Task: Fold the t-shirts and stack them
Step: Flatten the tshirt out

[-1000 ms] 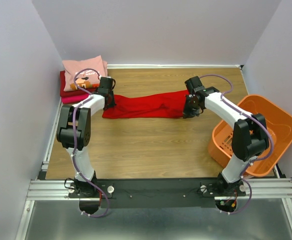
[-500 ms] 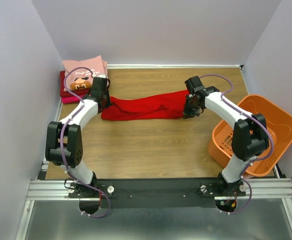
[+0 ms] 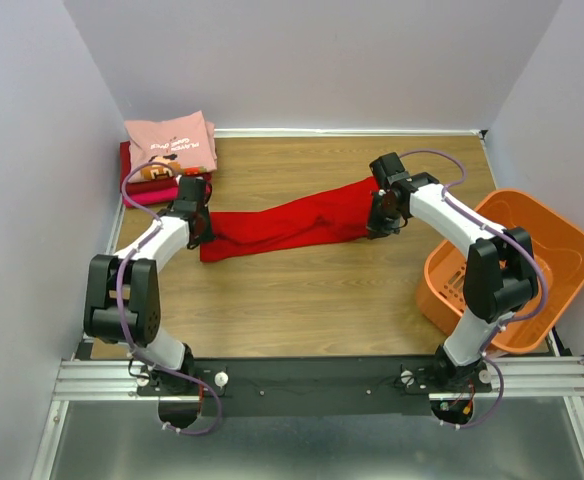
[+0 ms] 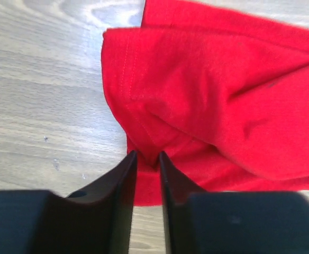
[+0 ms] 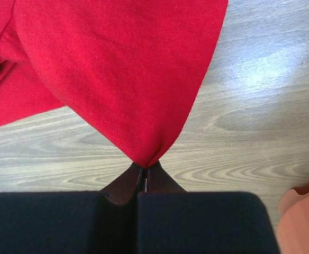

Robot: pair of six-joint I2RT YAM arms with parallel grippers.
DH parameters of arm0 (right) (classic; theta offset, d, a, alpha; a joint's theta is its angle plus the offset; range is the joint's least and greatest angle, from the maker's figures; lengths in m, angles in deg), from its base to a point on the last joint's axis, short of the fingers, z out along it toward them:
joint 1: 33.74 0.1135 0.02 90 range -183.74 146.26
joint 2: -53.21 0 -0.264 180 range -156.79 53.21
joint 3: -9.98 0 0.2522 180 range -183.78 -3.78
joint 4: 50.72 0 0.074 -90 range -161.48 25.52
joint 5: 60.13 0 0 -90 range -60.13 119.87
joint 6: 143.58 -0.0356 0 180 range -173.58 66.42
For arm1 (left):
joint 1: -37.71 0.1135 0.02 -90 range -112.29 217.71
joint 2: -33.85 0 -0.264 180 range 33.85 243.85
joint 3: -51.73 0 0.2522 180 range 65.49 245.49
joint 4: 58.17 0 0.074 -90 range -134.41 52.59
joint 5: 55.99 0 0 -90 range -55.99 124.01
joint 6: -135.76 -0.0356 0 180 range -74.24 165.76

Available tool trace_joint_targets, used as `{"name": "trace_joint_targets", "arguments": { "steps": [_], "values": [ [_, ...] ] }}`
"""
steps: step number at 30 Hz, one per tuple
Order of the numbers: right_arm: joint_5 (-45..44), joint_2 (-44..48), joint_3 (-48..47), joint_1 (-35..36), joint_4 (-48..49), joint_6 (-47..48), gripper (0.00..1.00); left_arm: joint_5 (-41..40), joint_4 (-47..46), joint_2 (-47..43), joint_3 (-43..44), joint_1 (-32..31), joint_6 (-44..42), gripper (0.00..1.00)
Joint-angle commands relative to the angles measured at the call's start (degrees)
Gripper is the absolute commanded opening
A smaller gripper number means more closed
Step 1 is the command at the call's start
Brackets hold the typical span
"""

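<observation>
One plain bright red cloth t-shirt [image 3: 292,221], drawn into a long band across the middle of the wooden bench [image 3: 302,300], slanting from near the left edge up toward the far right; left gripper [image 4: 146,156] opening to let go of a bunched fold at its left end; right gripper [image 5: 144,177] pressed tight on a pointed corner at its right end; folded light pink printed tee [image 3: 172,142] atop darker folded tees [image 3: 129,172] in the far left corner. Step judged: spreading before folding; advisable to hold even tension, lower both ends together, lay flat without twist.
</observation>
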Motion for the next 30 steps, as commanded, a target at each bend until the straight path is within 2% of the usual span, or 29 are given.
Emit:
{"name": "trace_joint_targets", "arguments": {
  "steps": [1,11,30],
  "values": [
    [-0.6,0.6,0.0,0.3,-1.2,0.3,0.01,-0.9,0.5,-3.7,3.5,0.1,0.7,0.33],
    [-0.7,1.1,0.5,0.4,-1.2,0.1,0.01,1.1,-0.3,1.0,4.8,0.1,1.3,0.33],
    [-0.2,1.0,0.6,0.4,-1.2,-0.1,0.00,-0.3,-1.5,1.1,-1.0,0.1,2.4,0.33]
  ]
}}
